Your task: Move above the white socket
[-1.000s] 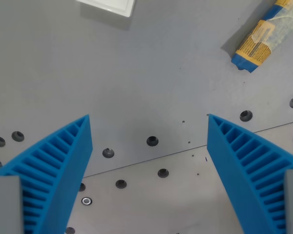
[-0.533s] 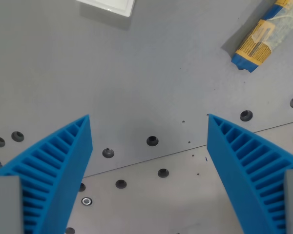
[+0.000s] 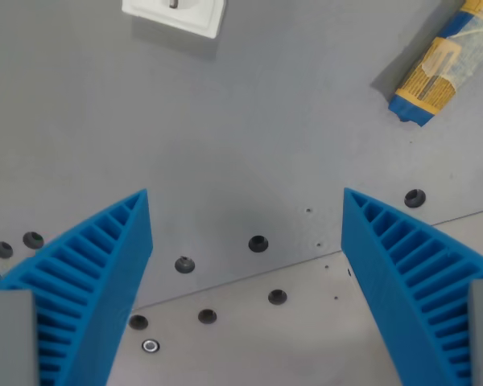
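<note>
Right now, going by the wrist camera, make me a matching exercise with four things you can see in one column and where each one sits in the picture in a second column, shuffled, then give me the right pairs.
Things:
1. white socket
2. blue and yellow wrapped roll
3. gripper
4. small silver ring

Places:
A. bottom edge, left of centre, on the lighter plate
B. top edge, left of centre, partly cut off
C. upper corner on the wrist view's right, lying at a slant
D. two blue ribbed fingers rising from both lower corners, wide apart

Pairs: 1-B, 2-C, 3-D, 4-A
</note>
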Motion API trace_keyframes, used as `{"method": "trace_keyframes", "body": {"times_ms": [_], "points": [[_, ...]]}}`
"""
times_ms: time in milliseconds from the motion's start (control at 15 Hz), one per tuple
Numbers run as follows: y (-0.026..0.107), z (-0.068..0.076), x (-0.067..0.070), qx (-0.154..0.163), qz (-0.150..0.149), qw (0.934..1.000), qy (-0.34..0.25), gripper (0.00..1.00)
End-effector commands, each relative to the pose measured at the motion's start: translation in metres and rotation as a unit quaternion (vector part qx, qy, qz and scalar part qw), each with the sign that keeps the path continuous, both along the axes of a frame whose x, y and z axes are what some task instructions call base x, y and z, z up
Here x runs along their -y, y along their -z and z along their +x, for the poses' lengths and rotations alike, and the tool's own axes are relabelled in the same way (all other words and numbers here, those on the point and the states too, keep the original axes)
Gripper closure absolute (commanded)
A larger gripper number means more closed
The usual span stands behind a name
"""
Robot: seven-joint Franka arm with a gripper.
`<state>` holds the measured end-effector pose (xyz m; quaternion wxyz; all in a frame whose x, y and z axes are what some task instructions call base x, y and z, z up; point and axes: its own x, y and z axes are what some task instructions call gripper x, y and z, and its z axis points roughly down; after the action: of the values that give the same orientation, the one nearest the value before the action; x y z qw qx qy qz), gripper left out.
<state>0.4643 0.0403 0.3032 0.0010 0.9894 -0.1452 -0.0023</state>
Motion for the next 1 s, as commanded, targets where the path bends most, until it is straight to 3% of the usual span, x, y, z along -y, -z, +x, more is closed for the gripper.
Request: {"method": "trace_keyframes", "body": {"times_ms": [67, 1000], "points": [[0.006, 0.010, 0.000, 0.006, -0.004, 0.9989, 0.046, 0.00], [0.045, 0.042, 0.001, -0.001, -0.018, 0.9937, 0.111, 0.00]]}}
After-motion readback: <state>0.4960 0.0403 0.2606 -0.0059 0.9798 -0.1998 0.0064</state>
